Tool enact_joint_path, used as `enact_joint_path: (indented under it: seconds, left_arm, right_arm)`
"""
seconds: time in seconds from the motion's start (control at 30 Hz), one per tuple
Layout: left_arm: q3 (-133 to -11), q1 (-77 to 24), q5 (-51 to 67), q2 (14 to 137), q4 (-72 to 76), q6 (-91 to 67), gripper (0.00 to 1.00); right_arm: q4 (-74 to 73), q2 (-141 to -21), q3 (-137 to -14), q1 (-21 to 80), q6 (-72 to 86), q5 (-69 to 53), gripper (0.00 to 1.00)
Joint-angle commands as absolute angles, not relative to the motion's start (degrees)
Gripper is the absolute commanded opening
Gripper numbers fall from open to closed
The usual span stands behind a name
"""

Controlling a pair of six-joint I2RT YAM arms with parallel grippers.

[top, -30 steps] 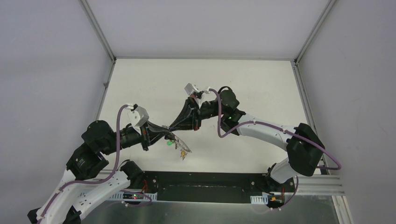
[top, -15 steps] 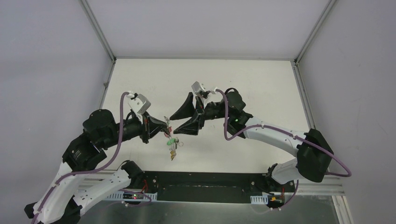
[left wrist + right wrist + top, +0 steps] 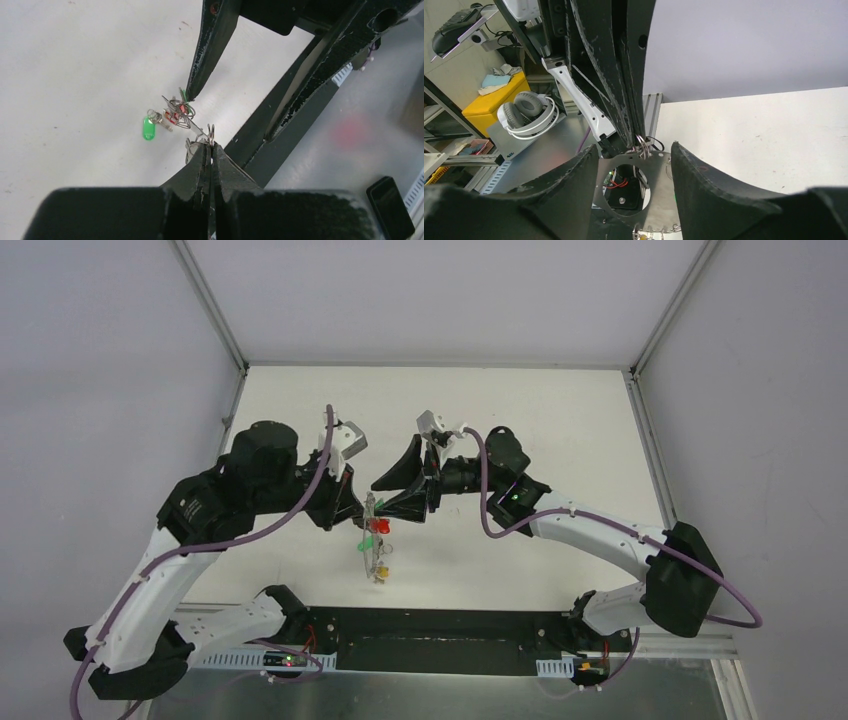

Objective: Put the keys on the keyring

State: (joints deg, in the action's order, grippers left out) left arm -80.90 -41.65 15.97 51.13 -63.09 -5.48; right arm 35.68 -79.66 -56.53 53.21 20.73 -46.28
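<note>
My left gripper [image 3: 359, 510] [image 3: 210, 146] is shut on the top edge of the keyring [image 3: 370, 552], a flat grey metal ring [image 3: 659, 197] that hangs below it above the table. Small keys dangle from the ring: a green-capped key [image 3: 367, 542] [image 3: 148, 128], a red-capped one [image 3: 381, 528] and a yellow-capped one [image 3: 381, 574]. My right gripper [image 3: 380, 500] [image 3: 634, 148] is open, one finger on each side of the ring's upper part without touching it. Its fingers [image 3: 212, 45] reach in from the top of the left wrist view.
White tabletop [image 3: 560, 430] inside grey walls with aluminium corner posts. A black base rail [image 3: 440, 635] runs along the near edge under the hanging ring. Beyond the table edge are a shelf with headphones [image 3: 526, 112] and a yellow bin [image 3: 489, 105].
My right gripper has opened and let go of the ring. The left arm has turned its gripper, and the keyring now hangs straight down from its fingers.
</note>
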Motion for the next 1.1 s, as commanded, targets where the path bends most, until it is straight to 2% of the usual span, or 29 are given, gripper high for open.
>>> enact_joint_path:
  seconds: [0.0,0.13,0.47,0.9,1.07]
  left_arm:
    - [-87.5,-41.8,19.5,55.4,-69.9,-1.4,0.0]
    - [-90.9,-41.8,20.2,59.3,-74.5,0.2,0.0]
    - [-92.0,-41.8,22.1,61.9,-76.1,4.9,0.0]
    - [-92.3,-41.8,22.7,62.4,-76.0,5.0,0.0]
    - [-92.1,-41.8,22.2,62.2,-76.0,5.0,0.0]
  right_arm:
    - [36.1,-79.0,-57.0,53.0,19.7,-46.6,0.55]
    - [35.9,-80.2,-57.6,53.0,20.1,-48.9,0.44]
    - [39.7,-84.1,-56.9,53.2,22.7,-51.9,0.27]
    - [41.5,-86.3,-57.4,54.3,23.7,-53.5,0.21]
    - [41.8,-85.7,-57.0,54.4,23.8,-54.1,0.25]
